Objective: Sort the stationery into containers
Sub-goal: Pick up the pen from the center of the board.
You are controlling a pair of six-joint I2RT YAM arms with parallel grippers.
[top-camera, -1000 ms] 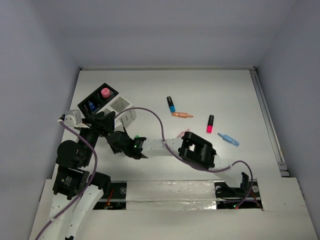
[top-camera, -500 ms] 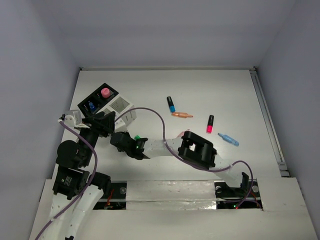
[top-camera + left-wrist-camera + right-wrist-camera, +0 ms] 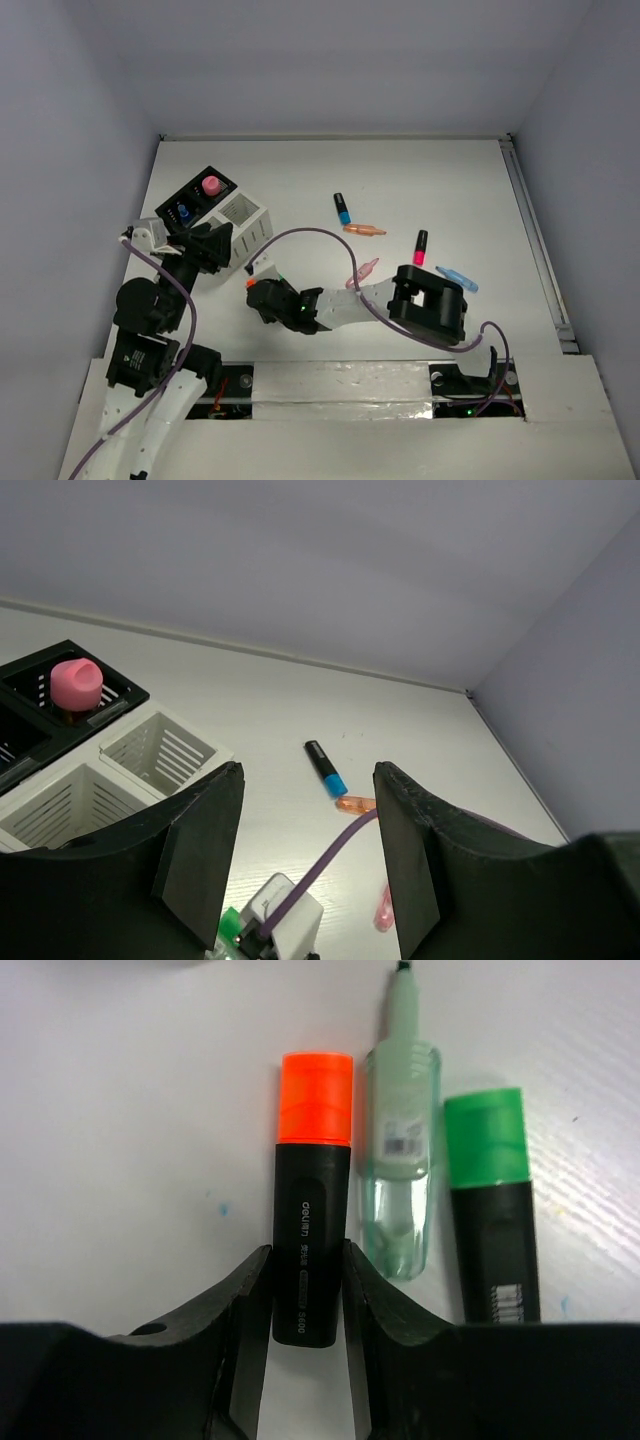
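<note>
Reaching leftward low over the worktop (image 3: 450, 190), my right arm (image 3: 345, 305) clamps its jaws on the orange highlighter (image 3: 313, 1160) lying beside a mint pen (image 3: 400, 1180); left jaws hang released near the white box (image 3: 243, 212)

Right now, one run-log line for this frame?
phase: grasp | right gripper: shut on orange-capped highlighter | left gripper: open, empty | beside it: mint pen, green-capped highlighter

Highlighter (image 3: 312, 1200) btwn R tool (image 3: 303, 1260) jaws; pen (image 3: 400, 1180) beside, marker (image 3: 492, 1220) beyond
</note>
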